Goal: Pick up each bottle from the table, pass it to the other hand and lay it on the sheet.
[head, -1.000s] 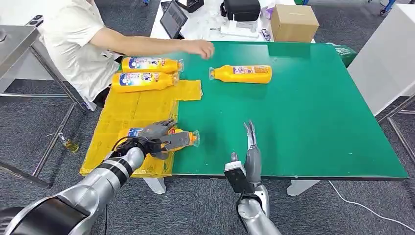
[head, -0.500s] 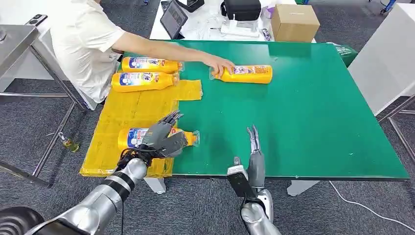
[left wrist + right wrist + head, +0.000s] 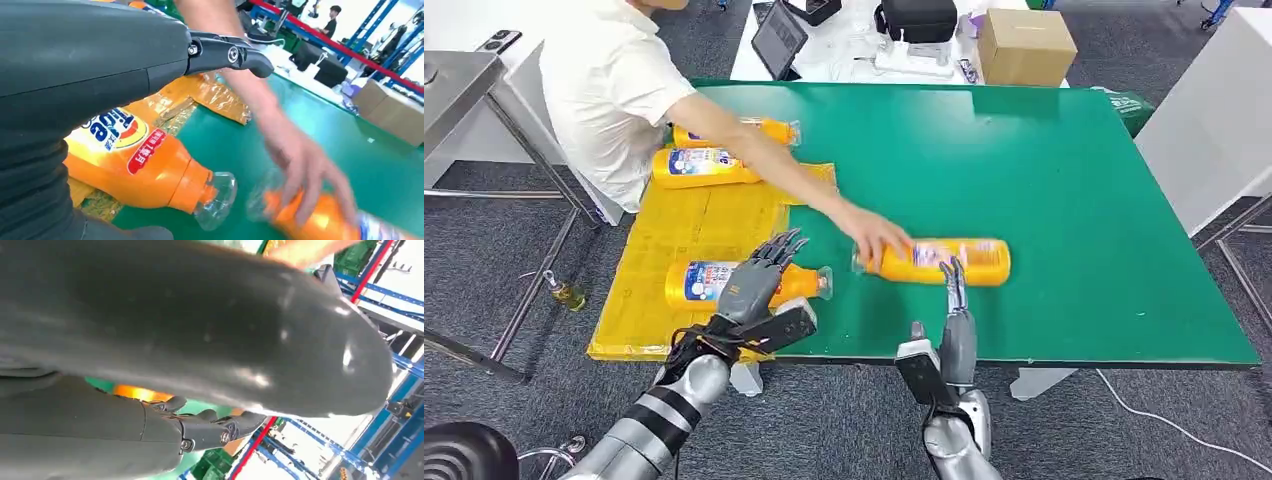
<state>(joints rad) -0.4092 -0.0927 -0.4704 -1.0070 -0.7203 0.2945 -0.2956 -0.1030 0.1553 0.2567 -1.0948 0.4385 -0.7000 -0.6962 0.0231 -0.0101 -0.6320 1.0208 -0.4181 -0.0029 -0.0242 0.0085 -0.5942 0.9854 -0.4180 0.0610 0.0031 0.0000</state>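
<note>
The robot's left hand (image 3: 759, 283) hovers with fingers spread and holding nothing, just above an orange bottle (image 3: 714, 282) lying on the yellow sheet (image 3: 694, 225). The right hand (image 3: 955, 310) stands upright at the green table's (image 3: 1084, 200) near edge — fingers straight and apart, empty. Four bottles — three on the sheet, one (image 3: 944, 260) on the table under a person's hand (image 3: 876, 238).

The head view looks forward and down from high on the robot onto the green-topped table (image 3: 1074, 200). The left wrist view sits close behind the left hand (image 3: 759, 282), facing a lying orange plastic bottle (image 3: 145, 167) just beyond its fingers; the head view shares that bottle. The right wrist view hugs the right hand (image 3: 200, 340).
</note>
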